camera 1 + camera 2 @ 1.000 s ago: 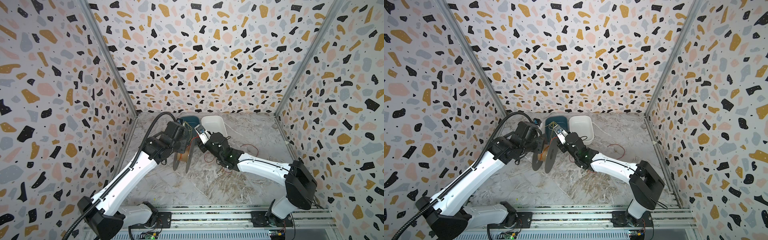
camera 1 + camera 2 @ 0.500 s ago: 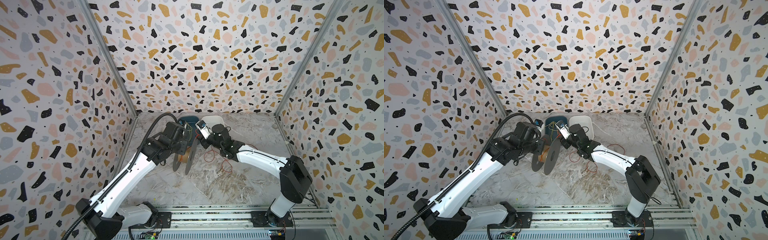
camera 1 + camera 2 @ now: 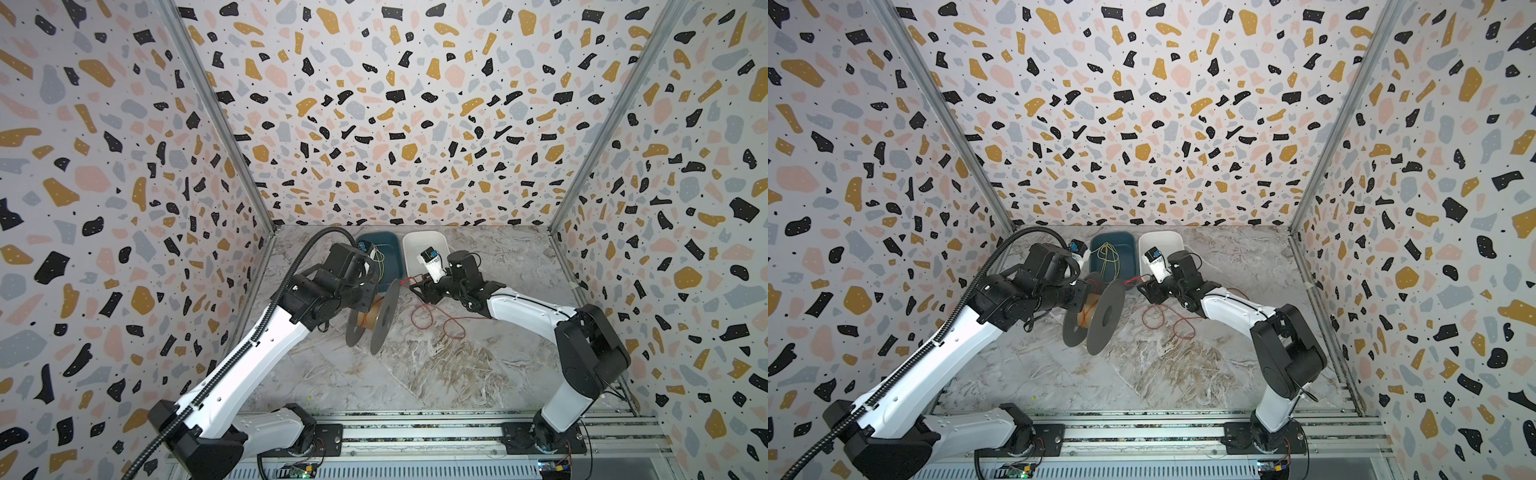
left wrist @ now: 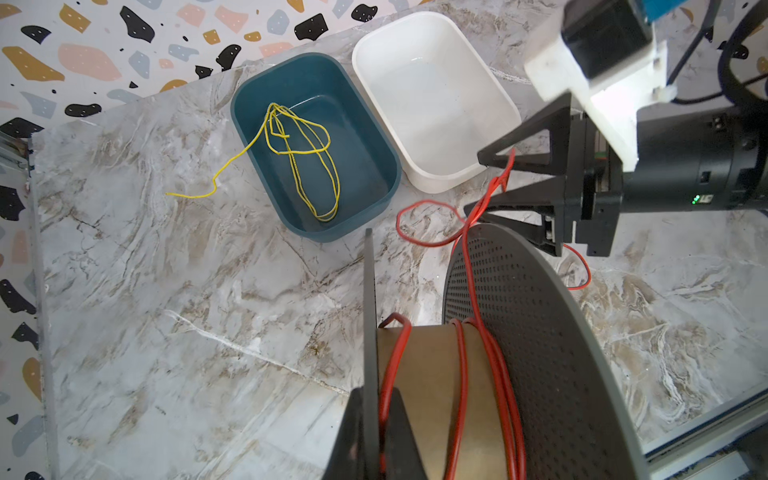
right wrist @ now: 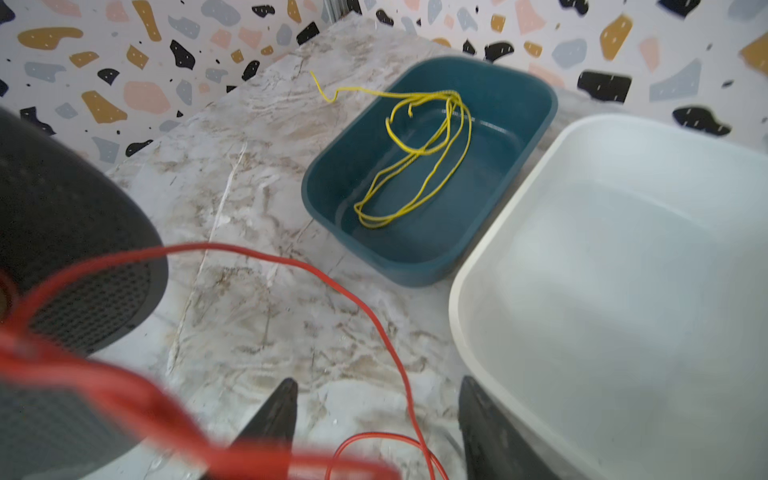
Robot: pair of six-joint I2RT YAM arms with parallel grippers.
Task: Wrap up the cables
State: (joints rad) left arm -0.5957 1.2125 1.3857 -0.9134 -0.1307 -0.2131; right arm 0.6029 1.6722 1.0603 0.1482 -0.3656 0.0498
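Note:
A dark two-flange spool (image 3: 384,316) (image 3: 1105,318) with a brown cardboard core (image 4: 428,374) hangs tilted above the table. My left gripper (image 4: 371,397) is shut on its thin flange. The red cable (image 4: 461,374) lies in a few turns round the core, then runs over the perforated flange and out between the open fingers of my right gripper (image 4: 478,180) (image 5: 378,380). No finger pinches it there. Its slack lies in loose loops on the table (image 3: 432,320) (image 3: 1158,322). My right gripper (image 3: 417,289) stands just right of the spool, beside the white bin.
A blue bin (image 4: 245,137) (image 5: 415,276) with a coiled yellow wire (image 4: 316,166) stands at the back, with a white bin (image 4: 457,183) (image 5: 461,291) right of it. One end of the yellow wire trails out onto the marble table (image 3: 415,374). Patterned walls close three sides.
My right gripper has opened wider and drawn back a little to the right, away from the spool, towards the white bin. The left gripper and spool have hardly moved.

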